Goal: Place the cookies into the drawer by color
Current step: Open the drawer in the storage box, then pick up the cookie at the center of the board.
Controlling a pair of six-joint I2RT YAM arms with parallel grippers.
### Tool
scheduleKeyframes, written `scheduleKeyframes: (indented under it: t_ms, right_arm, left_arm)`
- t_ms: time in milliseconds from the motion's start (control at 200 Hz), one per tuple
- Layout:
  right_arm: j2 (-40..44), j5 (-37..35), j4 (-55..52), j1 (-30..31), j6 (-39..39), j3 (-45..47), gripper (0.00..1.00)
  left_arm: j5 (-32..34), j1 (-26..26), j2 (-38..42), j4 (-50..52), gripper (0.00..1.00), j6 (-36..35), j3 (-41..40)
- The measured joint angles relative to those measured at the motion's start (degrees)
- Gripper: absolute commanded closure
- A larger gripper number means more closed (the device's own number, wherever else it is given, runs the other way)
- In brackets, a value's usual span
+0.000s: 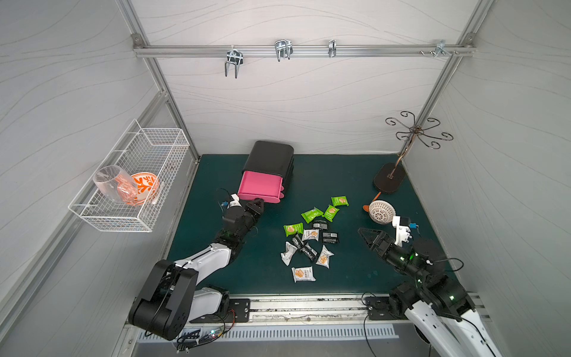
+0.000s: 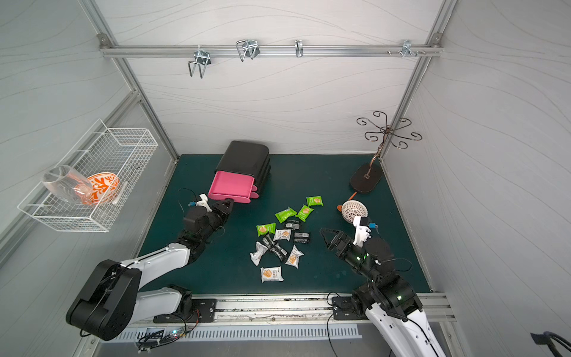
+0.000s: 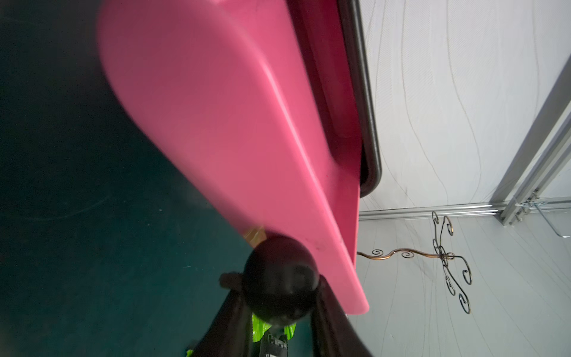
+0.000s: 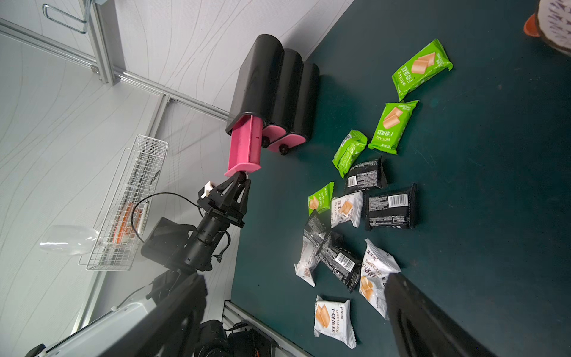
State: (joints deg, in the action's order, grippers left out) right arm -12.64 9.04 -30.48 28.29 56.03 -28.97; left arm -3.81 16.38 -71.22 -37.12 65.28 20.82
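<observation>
green, white and black sealed snack packets are lying loose near the right gripper, its jaws standing apart; farther back, the left gripper is clamping the black round knob of the pulled-out pink drawer.

Left wrist: top drawer front is smeared with blur and runs off the frame; part of its inside shows there. The knob covers most of a green packet, only slivers visible. Both left fingers are cut by the frame edge.

In both top views the left gripper hides the knob, and that drawer covers the lower 2 drawer fronts bar their ends. Pile: black packets overlap, count unclear, print too small to read.

Right wrist: both right fingers show, blurred, cut off, one covering a corner of a white packet. Also perforated dome clipped by the frame edge.
</observation>
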Motion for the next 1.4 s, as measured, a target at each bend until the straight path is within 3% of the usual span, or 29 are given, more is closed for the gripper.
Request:
scheduleKeyframes:
  t_ms: [30, 110, 180, 320, 480, 580, 710, 840, 940, 1055, 1280, 1400]
  right_arm:
    - [0.0, 0.0, 0.0, 0.0, 0.0, 0.0, 0.05]
    - [0.0, 0.0, 0.0, 0.0, 0.0, 0.0, 0.05]
    - [0.0, 0.0, 0.0, 0.0, 0.0, 0.0, 0.05]
    - [0.1, -0.3, 0.0, 0.0, 0.0, 0.0, 0.04]
    - [0.1, -1.2, 0.0, 0.0, -0.4, 0.0, 0.03]
    - [0.0, -1.6, 0.0, 0.0, -0.9, 0.1, 0.03]
    - [-0.6, -2.0, 0.7, 0.0, -1.9, 0.5, 0.03]
    - [-2.4, -2.6, 2.1, 0.0, -2.5, 1.7, 0.02]
    - [-4.0, -2.8, 2.8, 0.0, -3.7, 1.8, 0.01]
    - [-7.0, -1.9, 3.0, 0.0, -8.7, 0.5, 0.01]
    - [-26.5, 7.0, 3.6, -1.0, -20.5, -9.7, 0.01]
    - [-33.3, 10.4, 5.6, -1.6, -22.3, -10.4, 0.01]
  left_arm:
    - [0.2, 0.0, 0.2, 0.6, 0.57, -0.3, -0.1]
    - [0.6, 0.1, 1.1, 1.4, 0.3, -0.6, -0.3]
    - [1.3, 0.2, 2.4, 1.8, 0.22, -1.1, -0.5]
    - [2.7, 0.3, 7.6, 4.0, 0.21, -2.0, -2.1]
    - [5.5, 2.3, 19.2, 14.7, 0.25, -5.6, -1.9]
    - [10.6, 7.9, 27.8, 23.6, 0.31, -10.1, -0.2]
    - [18.9, 21.4, 32.9, 31.8, 0.36, -17.4, 3.8]
    - [26.9, 36.8, 23.5, 36.9, 0.38, -24.7, 10.6]
    - [28.2, 43.4, 10.1, 42.9, 0.39, -28.6, 17.9]
    - [28.2, 44.9, -0.5, 50.1, 0.4, -29.6, 21.7]
    - [27.8, 44.8, -3.1, 59.5, 0.4, -31.4, 20.5]
    - [25.8, 43.7, -10.1, 62.2, 0.43, -33.9, 22.4]
